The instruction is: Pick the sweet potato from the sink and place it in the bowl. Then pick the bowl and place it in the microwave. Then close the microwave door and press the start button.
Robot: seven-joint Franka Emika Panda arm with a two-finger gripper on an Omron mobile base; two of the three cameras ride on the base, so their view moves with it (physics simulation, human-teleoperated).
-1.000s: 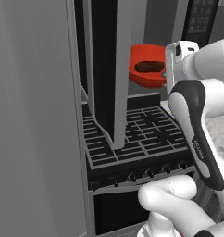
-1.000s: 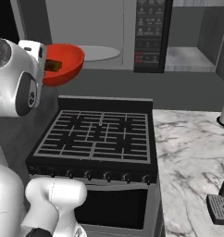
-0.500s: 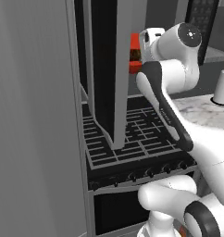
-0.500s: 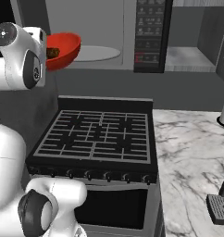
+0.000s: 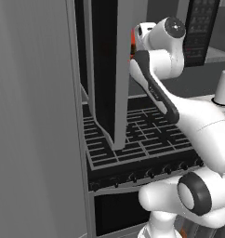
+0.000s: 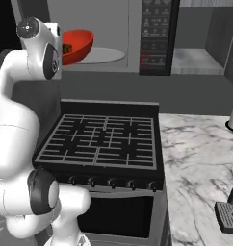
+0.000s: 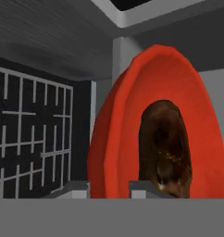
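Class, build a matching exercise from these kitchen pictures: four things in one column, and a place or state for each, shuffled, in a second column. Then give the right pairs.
Things
1. sweet potato
2. bowl
3. microwave door
4. stove

Places or states
A. swung open
B. below the microwave
C. lying inside the bowl
D. held by the gripper at the cavity's mouth

Pairs: 1-C, 2-D, 3-A, 4-B

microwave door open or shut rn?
Open. The microwave door stands swung out edge-on over the stove, and the light cavity with its turntable plate is exposed behind the bowl.
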